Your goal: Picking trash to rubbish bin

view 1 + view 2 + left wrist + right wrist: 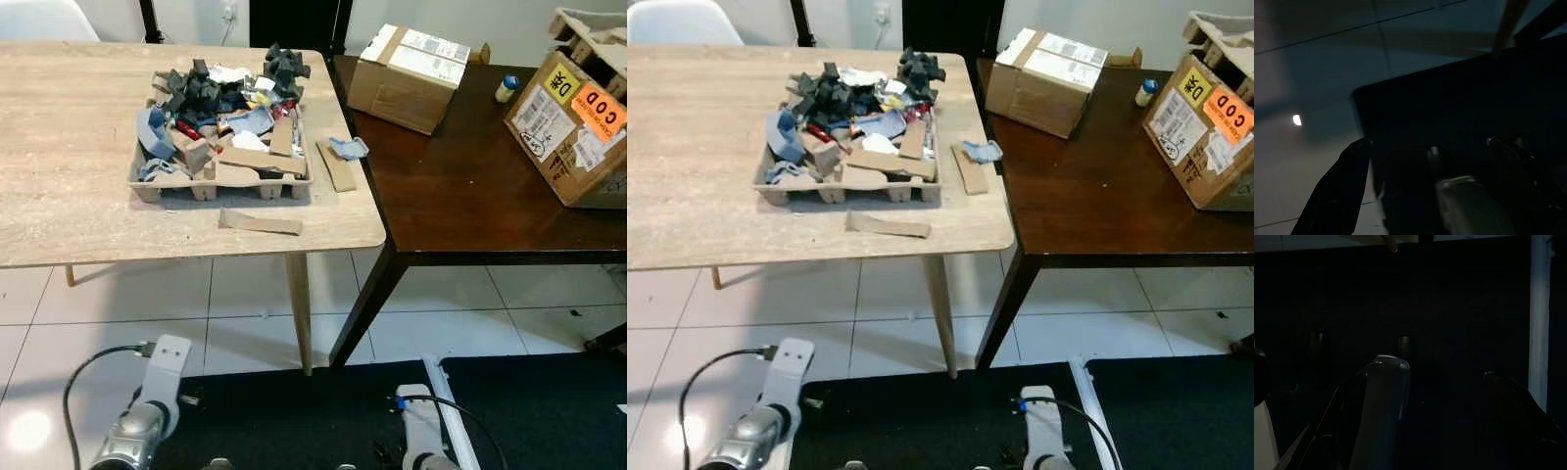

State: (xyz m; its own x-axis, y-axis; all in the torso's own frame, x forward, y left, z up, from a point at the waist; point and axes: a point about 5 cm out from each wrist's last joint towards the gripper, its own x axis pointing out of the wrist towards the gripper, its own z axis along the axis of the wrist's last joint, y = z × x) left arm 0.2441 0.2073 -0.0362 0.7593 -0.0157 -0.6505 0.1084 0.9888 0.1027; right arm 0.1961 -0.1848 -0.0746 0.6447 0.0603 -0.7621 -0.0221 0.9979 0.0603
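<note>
A cardboard pulp tray [223,181] heaped with trash scraps of cardboard, grey foam and paper sits on the light wooden table [69,166]. Loose on the table lie a cardboard strip [260,223] in front of the tray, a second strip [336,164] to its right, and a blue-grey scrap [349,148]. Both silver arms hang low over the floor, the left arm [147,411] and the right arm [423,431]. In the dark wrist views the left gripper [1429,142] and the right gripper [1427,374] are open, with nothing held.
A dark brown table [460,196] adjoins on the right, carrying a taped box [407,76], a labelled box [578,127] and a small bottle [506,88]. A white chair [44,20] stands at the back left. A black mat [294,421] covers the tiled floor below.
</note>
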